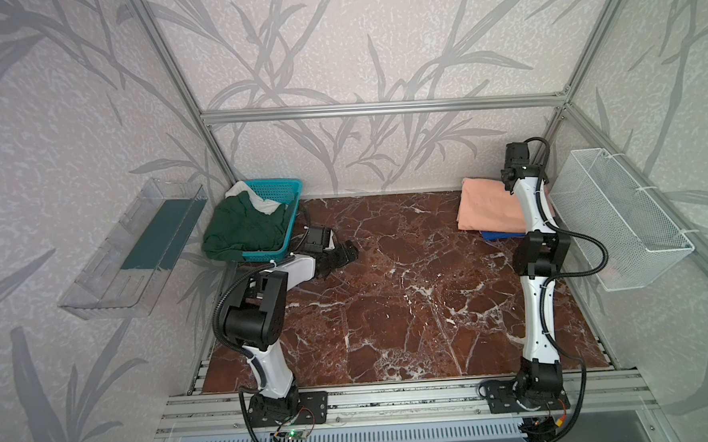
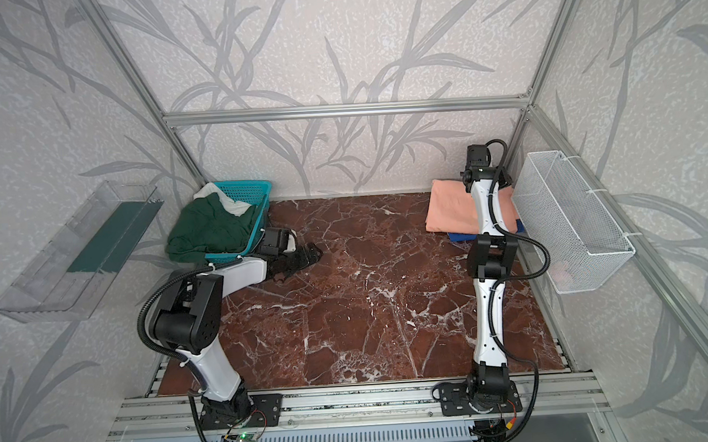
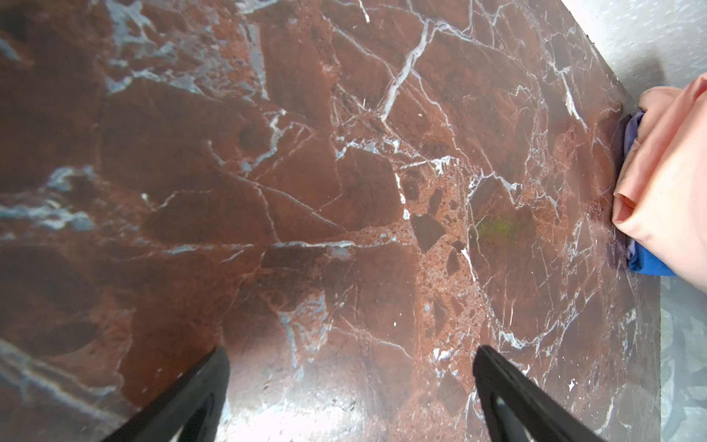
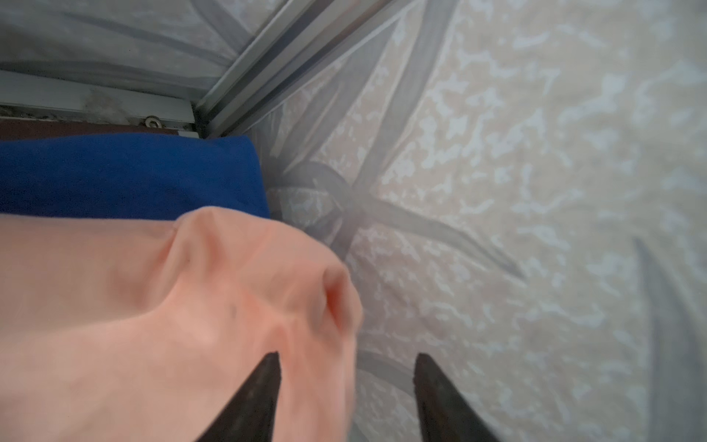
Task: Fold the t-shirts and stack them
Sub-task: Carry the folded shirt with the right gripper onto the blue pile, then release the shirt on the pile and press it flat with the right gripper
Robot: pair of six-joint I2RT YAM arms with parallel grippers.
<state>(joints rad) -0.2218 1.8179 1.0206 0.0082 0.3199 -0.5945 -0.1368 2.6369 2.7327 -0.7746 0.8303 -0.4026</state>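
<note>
The peach t-shirt [image 1: 491, 208] lies folded atop the blue t-shirt [image 1: 496, 234] at the counter's [image 1: 389, 291] far right corner, apparently the stacking spot, right end effector [image 4: 347, 359] released beside its edge; left end effector [image 3: 351, 350], released and empty, hovers near the basket [image 1: 278, 188].

Grey leaf-patterned wallpaper [image 1: 376, 42] covers the walls; a red-brown marble tabletop [image 1: 411, 310] lies within an aluminium frame [image 1: 379, 108].

A teal basket [image 1: 275, 188] stands on the marble table [image 1: 410, 289]
</note>
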